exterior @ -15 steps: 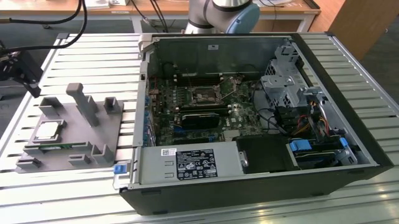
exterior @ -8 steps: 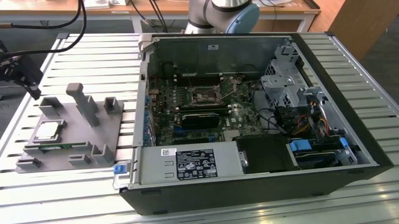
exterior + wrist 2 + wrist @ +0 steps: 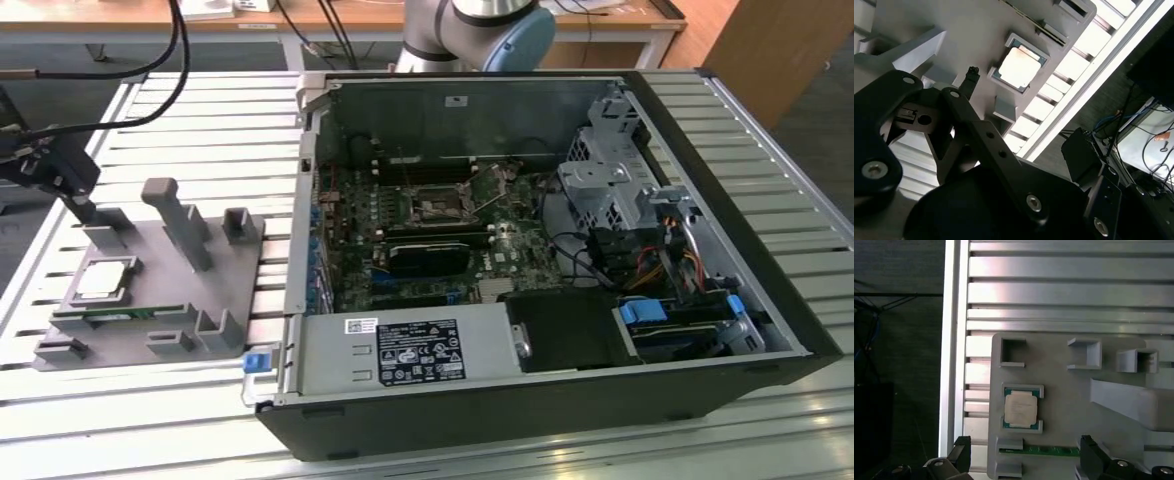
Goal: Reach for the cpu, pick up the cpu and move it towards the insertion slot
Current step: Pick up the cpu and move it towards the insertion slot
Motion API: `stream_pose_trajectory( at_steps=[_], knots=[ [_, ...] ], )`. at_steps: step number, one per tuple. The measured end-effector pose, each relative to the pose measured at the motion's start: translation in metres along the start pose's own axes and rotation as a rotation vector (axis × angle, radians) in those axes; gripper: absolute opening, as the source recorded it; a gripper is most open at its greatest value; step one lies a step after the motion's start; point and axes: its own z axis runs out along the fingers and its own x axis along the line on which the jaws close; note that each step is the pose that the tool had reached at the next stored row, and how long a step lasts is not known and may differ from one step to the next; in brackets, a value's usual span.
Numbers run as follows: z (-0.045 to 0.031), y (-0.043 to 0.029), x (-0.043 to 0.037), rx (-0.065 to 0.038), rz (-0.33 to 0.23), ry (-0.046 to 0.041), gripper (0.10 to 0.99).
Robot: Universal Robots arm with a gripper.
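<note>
Shows gripper (image 3: 1024, 442) spread wide and empty in the first wrist view, near the cpu (image 3: 1020, 409). Places that cpu flat in a pocket of the grey fixture tray (image 3: 167, 295), at 8 o'clock from the insertion slot (image 3: 437, 207) in the exterior view, well apart.

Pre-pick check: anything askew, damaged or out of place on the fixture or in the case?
Nothing stands out. The cpu sits flat and square in its pocket on the grey fixture, the memory stick lies straight beside it, and the insertion slot looks unobstructed.
</note>
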Motion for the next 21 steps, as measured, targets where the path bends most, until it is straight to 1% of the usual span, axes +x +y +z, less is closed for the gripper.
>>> stream_pose_trajectory(
  at_steps=[21],
  knots=[
    [0.0380,-0.0056,-0.0009,0.000,0.000,0.0000,0.937]
  ],
)
